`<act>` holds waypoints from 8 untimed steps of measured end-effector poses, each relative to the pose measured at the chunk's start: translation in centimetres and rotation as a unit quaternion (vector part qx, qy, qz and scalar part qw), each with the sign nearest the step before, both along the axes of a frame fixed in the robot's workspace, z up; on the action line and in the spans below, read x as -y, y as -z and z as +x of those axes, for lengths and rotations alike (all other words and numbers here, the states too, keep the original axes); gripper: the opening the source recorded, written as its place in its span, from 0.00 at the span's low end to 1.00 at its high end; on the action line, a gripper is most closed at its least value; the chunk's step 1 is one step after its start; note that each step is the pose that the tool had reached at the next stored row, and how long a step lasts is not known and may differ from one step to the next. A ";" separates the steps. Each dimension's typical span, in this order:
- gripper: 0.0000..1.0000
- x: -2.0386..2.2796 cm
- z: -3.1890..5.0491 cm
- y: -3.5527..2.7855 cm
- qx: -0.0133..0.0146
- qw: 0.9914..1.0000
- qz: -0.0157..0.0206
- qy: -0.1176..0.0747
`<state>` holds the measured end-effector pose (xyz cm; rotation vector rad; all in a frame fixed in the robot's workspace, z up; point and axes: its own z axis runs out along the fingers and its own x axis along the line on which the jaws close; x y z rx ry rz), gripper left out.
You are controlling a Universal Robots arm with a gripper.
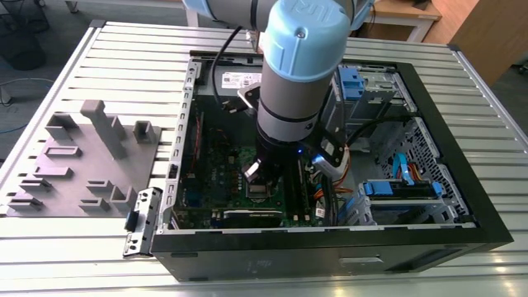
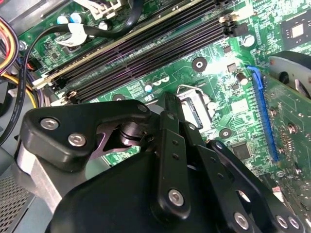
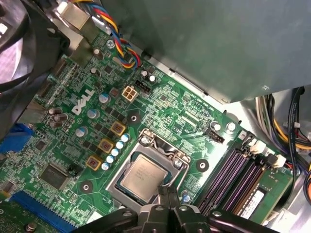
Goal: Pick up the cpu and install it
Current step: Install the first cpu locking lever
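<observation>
The cpu (image 3: 143, 175), a flat square chip with a silvery-grey top, lies flat inside the metal-framed socket (image 3: 154, 143) on the green motherboard (image 3: 63, 145). My gripper (image 3: 167, 190) hangs right over the chip's edge, its two black fingertips pressed together with nothing between them. In the second wrist view the gripper (image 2: 171, 104) reaches down beside the socket (image 2: 195, 110). The exterior view has the arm standing upright inside the open computer case (image 1: 330, 244), with the gripper (image 1: 262, 179) low over the board.
Dark memory slots (image 3: 233, 174) run beside the socket. A bundle of coloured wires (image 3: 119, 36) and a grey metal box (image 3: 218, 43) sit close by. Blue drive brackets (image 1: 400, 189) fill the case at the exterior view's right. A grey moulded fixture (image 1: 83, 161) lies on the table outside the case.
</observation>
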<state>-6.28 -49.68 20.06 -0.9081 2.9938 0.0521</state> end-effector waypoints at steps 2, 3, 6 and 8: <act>0.11 0.09 0.00 0.08 0.000 1.000 0.000 0.002; 0.11 0.12 0.00 0.13 0.000 1.000 0.000 0.003; 0.11 0.16 0.04 0.24 0.000 1.000 0.000 0.004; 0.11 0.16 0.04 0.25 0.000 1.000 0.000 0.005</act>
